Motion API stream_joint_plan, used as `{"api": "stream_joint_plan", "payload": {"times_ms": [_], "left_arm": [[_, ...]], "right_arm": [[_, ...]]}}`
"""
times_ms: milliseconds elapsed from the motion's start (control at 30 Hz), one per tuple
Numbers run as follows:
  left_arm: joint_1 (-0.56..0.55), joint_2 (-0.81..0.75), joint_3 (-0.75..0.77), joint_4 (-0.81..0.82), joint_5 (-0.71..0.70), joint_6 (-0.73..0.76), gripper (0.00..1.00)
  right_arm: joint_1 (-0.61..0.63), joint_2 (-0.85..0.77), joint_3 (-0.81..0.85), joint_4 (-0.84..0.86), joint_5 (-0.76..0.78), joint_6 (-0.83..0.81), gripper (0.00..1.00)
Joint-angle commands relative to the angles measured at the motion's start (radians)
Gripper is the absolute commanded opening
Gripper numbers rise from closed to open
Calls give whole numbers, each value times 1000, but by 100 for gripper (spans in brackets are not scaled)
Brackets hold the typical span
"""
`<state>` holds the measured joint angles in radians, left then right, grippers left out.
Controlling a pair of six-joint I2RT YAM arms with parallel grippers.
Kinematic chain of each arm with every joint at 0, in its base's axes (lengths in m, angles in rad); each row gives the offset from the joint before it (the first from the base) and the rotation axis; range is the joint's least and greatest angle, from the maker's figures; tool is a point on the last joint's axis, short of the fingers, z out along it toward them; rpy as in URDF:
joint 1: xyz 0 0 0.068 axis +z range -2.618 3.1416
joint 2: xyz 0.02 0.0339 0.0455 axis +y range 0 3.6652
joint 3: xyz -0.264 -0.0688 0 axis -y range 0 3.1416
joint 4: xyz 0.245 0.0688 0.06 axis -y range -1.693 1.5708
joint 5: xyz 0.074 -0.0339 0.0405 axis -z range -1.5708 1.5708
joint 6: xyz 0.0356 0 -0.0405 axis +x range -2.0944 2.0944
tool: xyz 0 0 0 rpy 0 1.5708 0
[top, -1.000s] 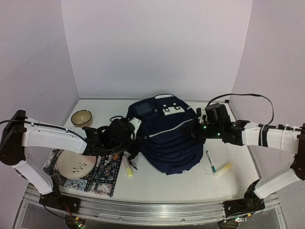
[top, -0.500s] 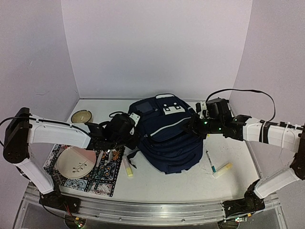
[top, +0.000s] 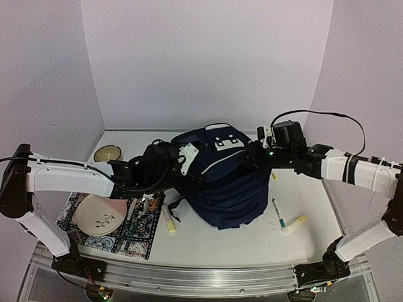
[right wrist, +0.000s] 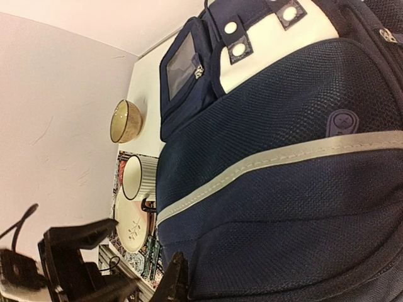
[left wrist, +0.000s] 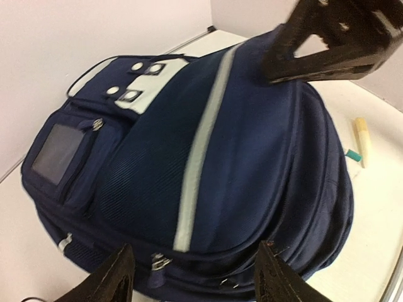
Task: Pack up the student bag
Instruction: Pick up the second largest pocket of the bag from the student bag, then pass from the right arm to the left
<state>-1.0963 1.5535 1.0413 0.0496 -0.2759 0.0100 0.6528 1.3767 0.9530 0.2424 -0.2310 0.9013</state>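
The student bag (top: 220, 185) is a large navy backpack with a pale stripe, lying in the middle of the table. My left gripper (top: 184, 165) hovers at its left side, jaws wide open with nothing between them; in the left wrist view its fingers (left wrist: 110, 277) frame the bag's (left wrist: 252, 145) lower zip seams. My right gripper (top: 255, 160) rests on the bag's upper right and looks pinched shut on its fabric. Only one finger (right wrist: 175, 280) shows in the right wrist view, pressed against a fold of the bag (right wrist: 283, 189).
A tan bowl (top: 108, 154) stands at back left. A plate (top: 97, 215) sits on a patterned mat (top: 129, 236), with a white cup (right wrist: 138, 177) beside it. A yellow marker (top: 169, 221) lies left of the bag; a pen (top: 278, 212) and yellow highlighter (top: 294, 224) lie right.
My left gripper has opened from shut and moved right and back along the bag's side. The right gripper has shifted slightly left and back on the bag's top.
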Motion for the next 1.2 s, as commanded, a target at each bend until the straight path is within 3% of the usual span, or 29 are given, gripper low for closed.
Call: {"api": "stream_joint_plan", "payload": {"times_ms": [0, 300, 533, 767, 967, 1167], "left_arm": [[-47, 73, 88, 103, -47, 126, 71], [-100, 267, 225, 119, -304, 191, 77], [-100, 334, 294, 120, -519, 190, 66], [-100, 284, 282, 115, -488, 240, 38], [-95, 225, 254, 94, -418, 269, 3], [-6, 208, 353, -146, -162, 76, 0]], "right_arm": [[-1, -1, 61, 45, -45, -17, 12], [1, 6, 50, 60, -56, -5, 13], [1, 7, 46, 59, -54, -14, 15], [1, 15, 59, 39, -35, -38, 17], [1, 18, 103, -25, 2, -92, 24], [-28, 5, 163, -138, 37, -199, 42]]}}
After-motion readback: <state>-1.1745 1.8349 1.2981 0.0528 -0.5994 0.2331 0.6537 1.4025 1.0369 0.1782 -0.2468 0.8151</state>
